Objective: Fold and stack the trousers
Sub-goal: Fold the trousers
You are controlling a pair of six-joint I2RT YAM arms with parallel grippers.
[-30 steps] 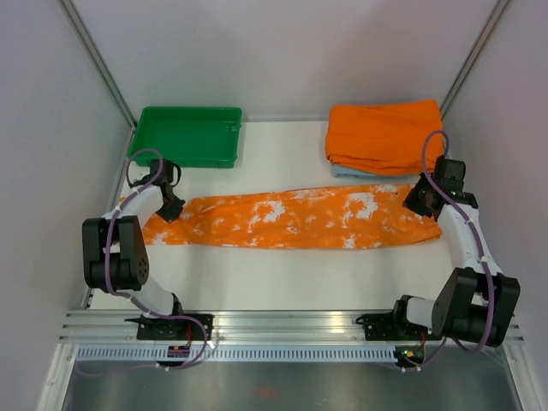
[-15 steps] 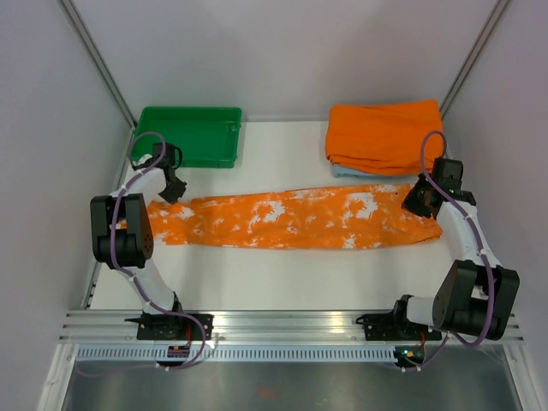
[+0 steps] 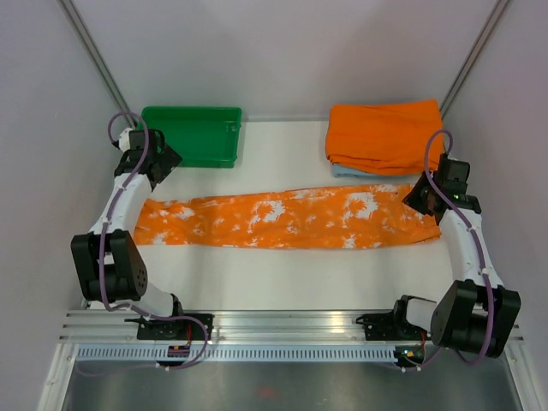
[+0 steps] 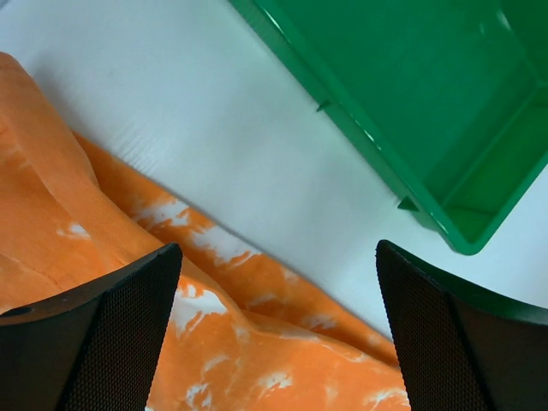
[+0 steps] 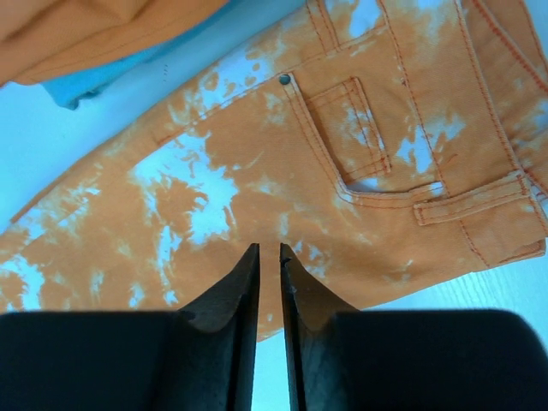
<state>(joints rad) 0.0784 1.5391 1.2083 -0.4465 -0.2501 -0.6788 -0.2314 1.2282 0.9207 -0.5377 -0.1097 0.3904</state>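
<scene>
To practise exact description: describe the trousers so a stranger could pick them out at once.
On the white table, one long cloth lies stretched across the middle: the trousers. Unlike the plain orange cloth folded at the back right, they are orange splashed with white blotches.

Green tray point(image 3: 190, 135) at far left of white counter point(image 3: 282, 278), long side running across. At far right I see plain orange folded cloth point(image 3: 385, 135) lying on light blue folded cloth point(image 3: 346, 171), blue edge peeking out on near side. Tray and cloths well apart. Metal rail point(image 3: 282, 329) along near counter edge.
</scene>
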